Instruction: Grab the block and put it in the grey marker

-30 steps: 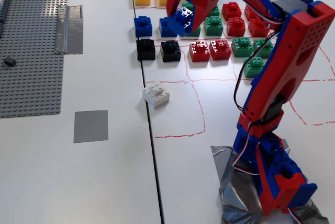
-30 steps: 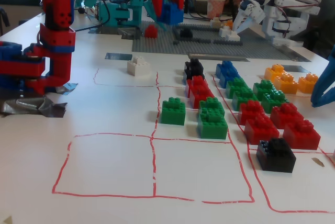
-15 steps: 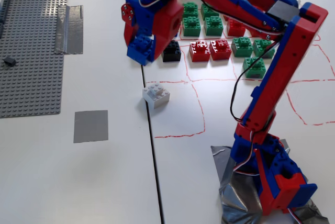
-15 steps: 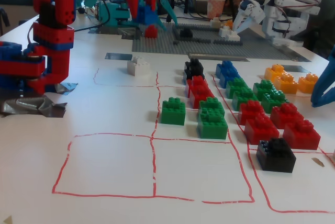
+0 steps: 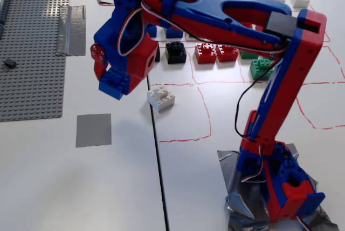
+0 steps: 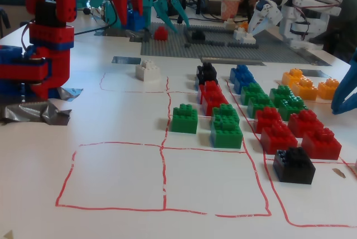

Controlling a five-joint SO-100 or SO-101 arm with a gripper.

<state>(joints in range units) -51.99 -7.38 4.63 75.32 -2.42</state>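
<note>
Clearly, in a fixed view from above, the arm reaches over toward the left side of the table and its gripper (image 5: 110, 80) hangs high with the block (image 5: 114, 83) pinched at its tip: a blue studded brick, tilted, with the red finger (image 5: 99, 61) pressed against its left side, so the claw is closed on it and nothing else. The block is well above the table. The grey marker (image 5: 93, 130), a flat square of tape, lies below and slightly left of the held block in that view, near it but apart. A white brick (image 5: 160, 99) sits just right of the gripper, beside the dark seam in the table. Further left are the large grey baseplate (image 5: 29, 53) and a crinkled tape strip (image 5: 72, 30) at its edge. Behind the arm stand a black brick (image 5: 176, 52) and red bricks (image 5: 215, 52), inside red drawn lines. In a fixed view from table level, the white brick (image 6: 148, 71) stands left of rows of green bricks (image 6: 184, 119) and other coloured bricks; the gripper and block can be made out there at the upper left, above the table.
</note>
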